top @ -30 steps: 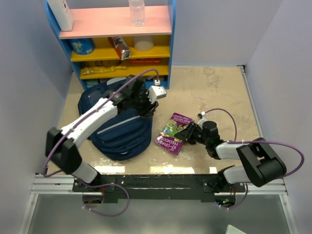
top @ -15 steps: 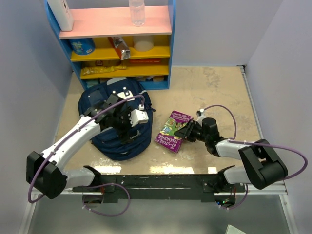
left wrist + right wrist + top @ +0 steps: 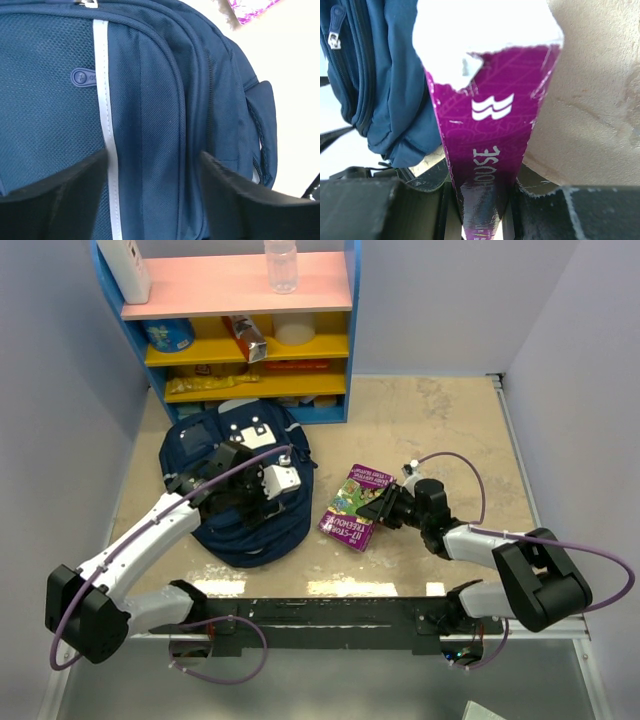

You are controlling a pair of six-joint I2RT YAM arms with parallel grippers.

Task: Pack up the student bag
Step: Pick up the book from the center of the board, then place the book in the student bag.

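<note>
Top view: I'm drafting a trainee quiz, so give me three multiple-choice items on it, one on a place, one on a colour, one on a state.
1. Where is the book relative to the bag?
A. Inside it
B. Beside it, on the right arm's side
C. On top of it

2. What colour is most of the book's cover?
A. Purple
B. Yellow
C. Grey

3. What is the state of the right gripper?
A. Open above the bag
B. Shut on the book
C. Out of view

Answers:
1 B: the book is held in the right gripper, outside the bag.
2 A: purple shows in both the top and right wrist views.
3 B: the right wrist view shows the book clamped between its fingers.
</note>
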